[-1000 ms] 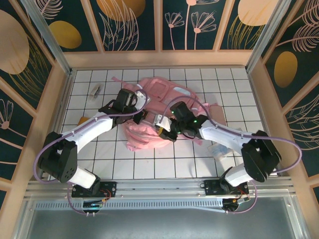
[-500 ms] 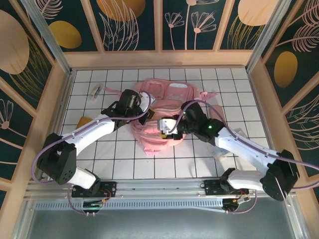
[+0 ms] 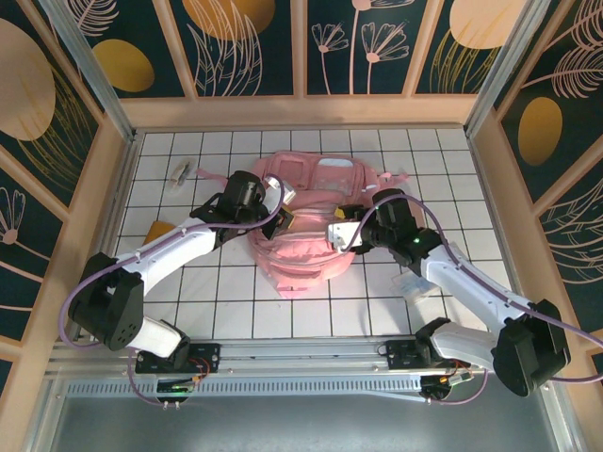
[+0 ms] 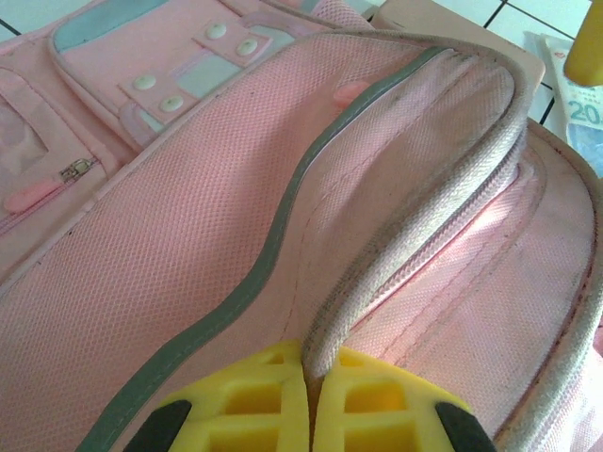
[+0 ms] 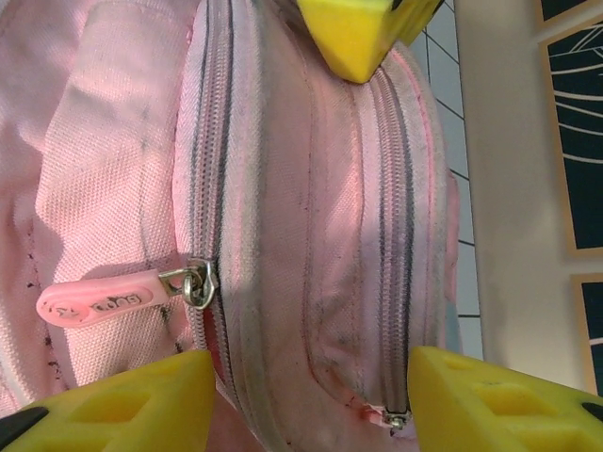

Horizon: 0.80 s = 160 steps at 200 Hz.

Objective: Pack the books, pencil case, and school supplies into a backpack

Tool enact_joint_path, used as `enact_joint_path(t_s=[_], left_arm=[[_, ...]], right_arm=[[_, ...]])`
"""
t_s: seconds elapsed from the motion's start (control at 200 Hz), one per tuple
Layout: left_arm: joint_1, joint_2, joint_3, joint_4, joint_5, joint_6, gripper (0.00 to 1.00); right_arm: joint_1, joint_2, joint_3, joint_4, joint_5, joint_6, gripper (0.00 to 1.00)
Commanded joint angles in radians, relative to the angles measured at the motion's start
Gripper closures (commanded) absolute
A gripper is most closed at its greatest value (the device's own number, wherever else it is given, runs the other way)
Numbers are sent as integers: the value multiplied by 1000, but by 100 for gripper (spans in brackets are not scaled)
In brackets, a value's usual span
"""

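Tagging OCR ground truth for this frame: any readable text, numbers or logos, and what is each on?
"20": printed on the pale paper slip lying beside the backpack; the frame edge cuts it off, so there may be more.
Pink zipper pull: raised lettering, too blurred to read.
Nothing else legible.

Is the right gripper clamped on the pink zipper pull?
No, the right gripper has its jaws spread wide, and the pink zipper pull on the backpack lies free, not between them.
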Motion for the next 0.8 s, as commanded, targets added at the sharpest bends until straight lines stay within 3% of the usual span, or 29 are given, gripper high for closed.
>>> enact_joint_path(t_s=[0.0, 0.24, 0.39, 0.625, 0.651, 0.686, 0.731, 0.796], left_arm=[[5, -36, 28, 86, 67, -21, 100], [6, -46, 13, 107, 114, -49, 100], [5, -33, 19, 99, 129, -51, 100], [20, -4, 28, 133, 176, -116, 100], [24, 0, 29, 140, 188, -137, 100], [27, 6, 32, 147, 203, -176, 100], [35, 3, 33, 143, 221, -234, 80], [54, -31, 16, 127, 256, -319, 61]], right_arm=[[-4, -9, -58, 138, 40, -43, 44], [-4, -6, -128, 366, 74, -47, 42], [-5, 2, -128, 466, -7, -16, 44], [-4, 47, -111, 463, -171, -20, 45], [-3, 52, -109, 462, -186, -16, 50], [-4, 60, -101, 457, -201, -7, 66], [-4, 72, -85, 440, -207, 0, 85], [-3, 87, -63, 437, -225, 43, 98]])
